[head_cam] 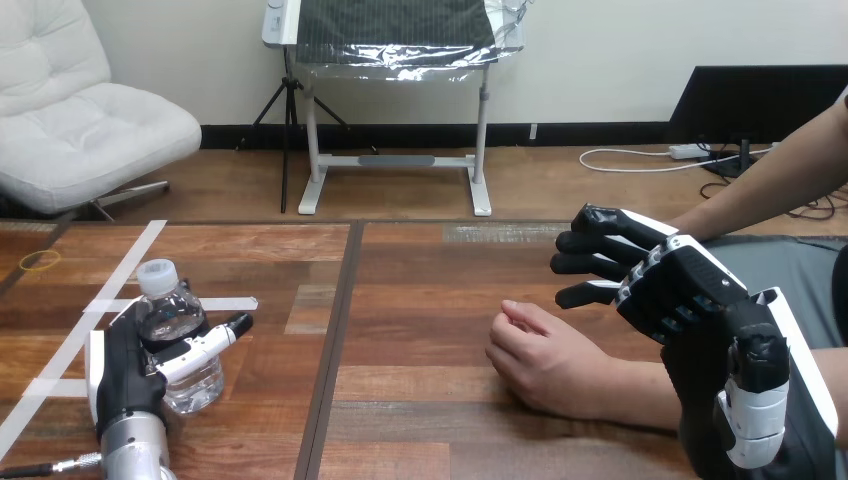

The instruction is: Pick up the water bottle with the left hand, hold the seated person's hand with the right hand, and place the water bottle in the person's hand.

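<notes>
Wooden table (420, 320); far left, water bottle (172, 318) upright on it, left hand (125, 380) curled round it, thumb across the front; centre-right, person's hand (545, 360) rests on the table, loosely curled; right hand (680, 285) just above-right, apart, fingers extended, slightly parted, gripping nothing.

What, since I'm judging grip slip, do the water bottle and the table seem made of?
Water bottle: probably thin clear plastic, glossy; it is see-through with bright glints, under an opaque white cap. Table: wood planks or wood-look laminate, hard to tell which; it shows grain, plank seams and a faint sheen.
</notes>
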Action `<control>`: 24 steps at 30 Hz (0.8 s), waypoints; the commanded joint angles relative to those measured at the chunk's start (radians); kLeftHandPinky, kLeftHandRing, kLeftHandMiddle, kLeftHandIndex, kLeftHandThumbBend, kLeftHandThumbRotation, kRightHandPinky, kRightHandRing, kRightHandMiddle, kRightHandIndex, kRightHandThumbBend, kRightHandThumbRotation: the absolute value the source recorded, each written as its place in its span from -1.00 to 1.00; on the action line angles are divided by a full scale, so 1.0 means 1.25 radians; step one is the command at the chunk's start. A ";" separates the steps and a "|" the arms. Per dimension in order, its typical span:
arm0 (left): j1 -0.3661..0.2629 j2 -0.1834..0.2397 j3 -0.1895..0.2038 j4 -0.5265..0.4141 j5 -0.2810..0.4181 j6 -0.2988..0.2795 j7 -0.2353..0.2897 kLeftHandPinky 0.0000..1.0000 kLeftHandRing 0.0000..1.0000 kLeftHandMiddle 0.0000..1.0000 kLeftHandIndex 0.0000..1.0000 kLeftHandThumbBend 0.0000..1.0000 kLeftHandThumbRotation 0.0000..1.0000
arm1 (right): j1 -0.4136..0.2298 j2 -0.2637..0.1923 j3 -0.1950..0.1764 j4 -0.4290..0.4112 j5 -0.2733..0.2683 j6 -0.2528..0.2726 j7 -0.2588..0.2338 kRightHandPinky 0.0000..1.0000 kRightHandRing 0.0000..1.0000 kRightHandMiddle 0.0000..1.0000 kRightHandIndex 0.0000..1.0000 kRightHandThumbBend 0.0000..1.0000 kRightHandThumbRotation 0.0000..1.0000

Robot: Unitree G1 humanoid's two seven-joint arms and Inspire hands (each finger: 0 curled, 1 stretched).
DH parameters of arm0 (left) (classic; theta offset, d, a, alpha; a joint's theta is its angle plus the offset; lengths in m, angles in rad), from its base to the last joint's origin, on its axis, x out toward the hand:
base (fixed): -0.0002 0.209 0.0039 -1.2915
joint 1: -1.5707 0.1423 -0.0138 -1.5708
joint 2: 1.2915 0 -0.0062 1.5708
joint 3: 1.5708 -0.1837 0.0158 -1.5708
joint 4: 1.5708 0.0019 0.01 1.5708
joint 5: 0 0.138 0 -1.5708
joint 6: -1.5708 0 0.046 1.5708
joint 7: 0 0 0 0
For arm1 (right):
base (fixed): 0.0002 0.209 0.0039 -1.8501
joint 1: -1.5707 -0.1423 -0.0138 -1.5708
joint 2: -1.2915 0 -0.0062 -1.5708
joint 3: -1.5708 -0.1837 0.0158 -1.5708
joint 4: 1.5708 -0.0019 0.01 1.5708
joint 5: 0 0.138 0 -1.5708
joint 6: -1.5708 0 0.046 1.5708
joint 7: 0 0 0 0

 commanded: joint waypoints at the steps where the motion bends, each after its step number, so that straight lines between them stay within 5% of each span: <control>1: -0.053 0.005 -0.013 -0.021 0.021 -0.022 0.019 -0.37 -0.27 -0.16 -0.06 0.34 -1.00 | -0.039 -0.011 -0.005 -0.046 0.012 -0.001 0.004 0.25 0.46 0.51 0.53 0.85 0.95; 24: -0.020 0.003 -0.022 -0.095 0.038 -0.066 0.027 -0.41 -0.33 -0.22 -0.12 0.19 -1.00 | -0.055 -0.013 -0.009 -0.013 0.015 -0.007 0.020 0.27 0.47 0.52 0.55 0.78 0.90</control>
